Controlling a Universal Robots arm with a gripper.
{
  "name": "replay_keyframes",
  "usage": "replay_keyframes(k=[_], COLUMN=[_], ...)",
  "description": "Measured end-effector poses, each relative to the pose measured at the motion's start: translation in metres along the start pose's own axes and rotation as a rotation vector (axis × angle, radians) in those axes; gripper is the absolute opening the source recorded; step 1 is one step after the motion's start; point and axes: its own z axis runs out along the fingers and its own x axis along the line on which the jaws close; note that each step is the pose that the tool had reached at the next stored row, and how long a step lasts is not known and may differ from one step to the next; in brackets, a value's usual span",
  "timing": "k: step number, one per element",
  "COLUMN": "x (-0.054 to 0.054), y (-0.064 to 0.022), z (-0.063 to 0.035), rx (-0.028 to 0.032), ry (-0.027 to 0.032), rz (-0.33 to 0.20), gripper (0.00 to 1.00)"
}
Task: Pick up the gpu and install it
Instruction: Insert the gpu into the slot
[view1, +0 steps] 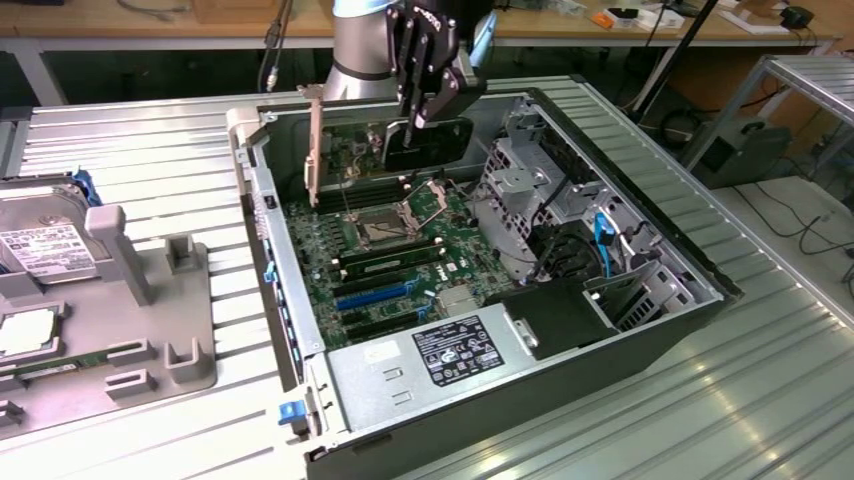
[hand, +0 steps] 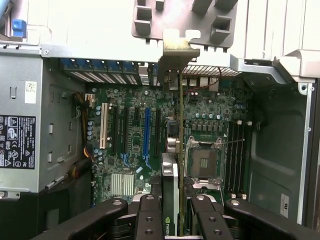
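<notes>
Jaws partly closed, gripping the gpu (view1: 427, 150) above the motherboard (view1: 315, 245).

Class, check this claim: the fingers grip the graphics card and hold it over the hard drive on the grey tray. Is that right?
Not quite. The fingers do grip the graphics card, but they hold it over the motherboard inside the open computer case, as the exterior view shows.

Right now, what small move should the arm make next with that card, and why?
Probably ease it sideways toward the blue slot: the tool grips the gpu upright above the motherboard, seemingly nearer the processor socket.
</notes>
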Motion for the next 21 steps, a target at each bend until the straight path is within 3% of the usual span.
replay_keyframes(k=[21], x=[0.0002], y=[-0.0004], z=[0.0096], rx=[0.0012], ry=[0.0001], rz=[0.0], gripper=[0.27])
